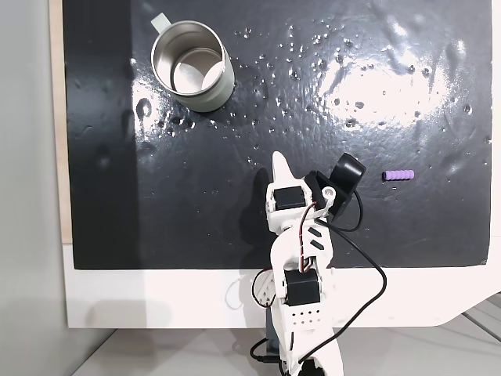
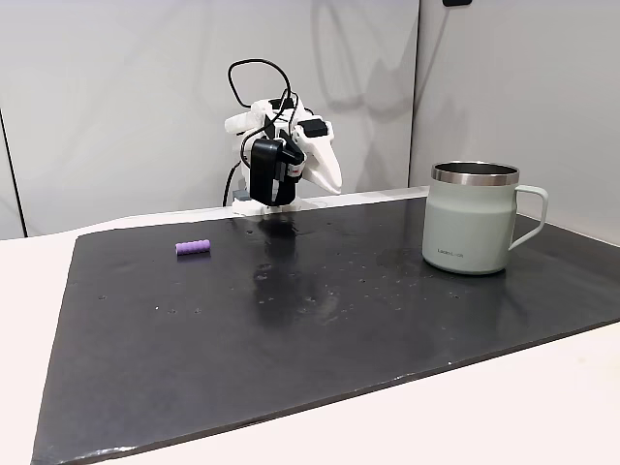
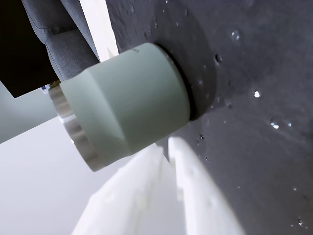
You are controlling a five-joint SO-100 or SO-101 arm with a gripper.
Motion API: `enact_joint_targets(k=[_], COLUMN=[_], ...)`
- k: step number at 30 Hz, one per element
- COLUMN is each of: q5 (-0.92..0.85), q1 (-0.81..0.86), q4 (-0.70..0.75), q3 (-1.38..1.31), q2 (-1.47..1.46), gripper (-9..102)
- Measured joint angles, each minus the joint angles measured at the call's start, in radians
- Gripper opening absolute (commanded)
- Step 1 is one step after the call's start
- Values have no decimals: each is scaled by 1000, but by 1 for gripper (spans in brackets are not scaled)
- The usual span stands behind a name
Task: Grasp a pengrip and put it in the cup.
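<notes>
the pengrip (image 1: 399, 175) lies flat on the black mat (image 1: 235, 219) covering the bench, well apart from the cup (image 1: 192, 67), which stands upright near the mat's far corner. the end effector (image 3: 166, 145) hangs folded above the arm's base, its white fingers nearly touching, holding nothing, pointed toward the cup.

showing purple, ribbed, on the pengrip (image 1: 398, 175); pale green with a steel rim on the cup (image 2: 472, 232); glossy black on the mat (image 1: 235, 204); white on the gripper (image 3: 166, 152).
</notes>
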Motion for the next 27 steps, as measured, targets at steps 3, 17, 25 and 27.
enact_joint_targets(k=[3,17,25,27], q5=[5,5,-29,-49], q1=[2,2,40,34], q4=[0,0,71,127], q3=[0,0,-67,-110], q2=[0,0,0,0], gripper=[0,0,0,0])
